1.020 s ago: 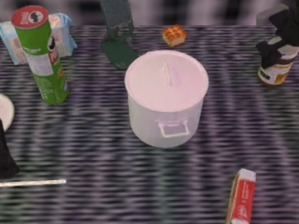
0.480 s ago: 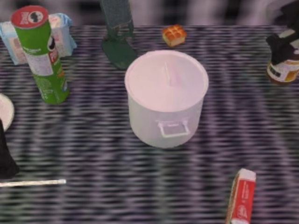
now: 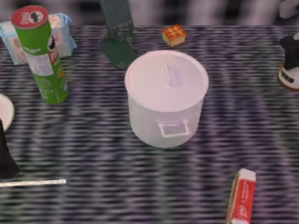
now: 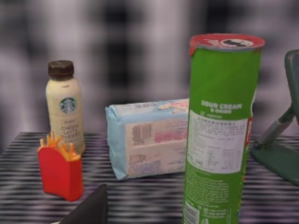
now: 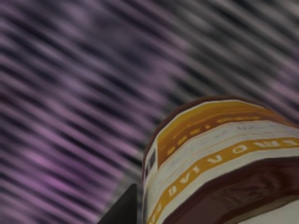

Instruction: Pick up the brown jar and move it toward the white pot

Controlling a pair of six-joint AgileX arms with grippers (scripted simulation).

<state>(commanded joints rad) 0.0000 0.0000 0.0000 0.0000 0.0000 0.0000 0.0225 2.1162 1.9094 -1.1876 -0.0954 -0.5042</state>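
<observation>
The brown jar (image 3: 288, 78) is at the far right edge of the top view, partly cut off, with its white-and-orange label showing. My right gripper (image 3: 290, 49) sits on top of it as a dark shape and is shut on it. In the right wrist view the jar (image 5: 219, 158) fills the near corner above the striped table, with one dark finger (image 5: 122, 207) against its side. The white pot (image 3: 154, 121) stands mid-table with its lid on, well to the left of the jar. My left arm (image 3: 5, 156) is parked at the left edge.
A tall green tube (image 3: 41, 56) and a blue-white pack (image 3: 63, 32) stand at the back left. A green stand (image 3: 117, 37) and an orange bun (image 3: 174, 34) lie behind the pot. A red-white box (image 3: 242, 196) lies front right. A white stick (image 3: 32, 183) lies front left.
My right gripper has carried the brown jar to the right, away from the pot, until it is half out of the top view. The left arm and everything else stayed put.
</observation>
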